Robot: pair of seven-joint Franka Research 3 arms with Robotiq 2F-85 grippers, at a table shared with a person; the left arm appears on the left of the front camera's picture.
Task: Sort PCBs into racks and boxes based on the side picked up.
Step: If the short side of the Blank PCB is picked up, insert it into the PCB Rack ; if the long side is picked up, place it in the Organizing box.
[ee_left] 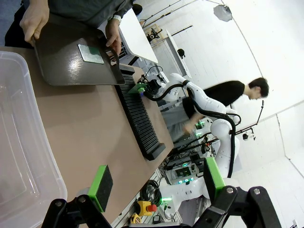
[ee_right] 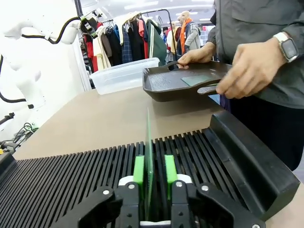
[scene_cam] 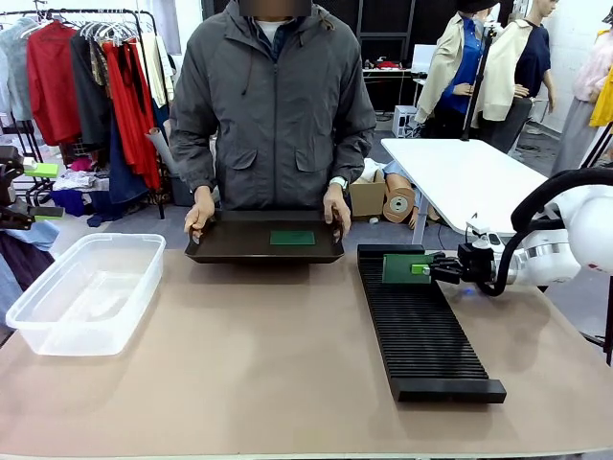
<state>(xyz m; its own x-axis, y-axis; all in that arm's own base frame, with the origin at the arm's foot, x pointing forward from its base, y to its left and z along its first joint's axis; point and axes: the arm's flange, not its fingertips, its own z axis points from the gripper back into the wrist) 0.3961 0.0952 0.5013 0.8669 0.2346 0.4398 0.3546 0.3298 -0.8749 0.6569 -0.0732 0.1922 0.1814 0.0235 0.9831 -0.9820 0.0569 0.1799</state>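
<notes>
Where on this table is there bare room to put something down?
The widest bare stretch of table lies between the clear tub and the black rack, on the near side of the tray that the person holds. A narrower strip runs right of the rack. It is crowded at the rack's far end, with the right gripper at a standing PCB.

right arm [scene_cam: 565, 251] comes in from the right side, wrist roughly level, right gripper [scene_cam: 433, 269] held low and pointing sideways across the rack. its green pads [ee_right: 138, 170] are narrowly parted, not pressed together. left gripper [ee_left: 156, 184] is parked off to the side, raised, jaws wide apart, pads facing each other.
</notes>
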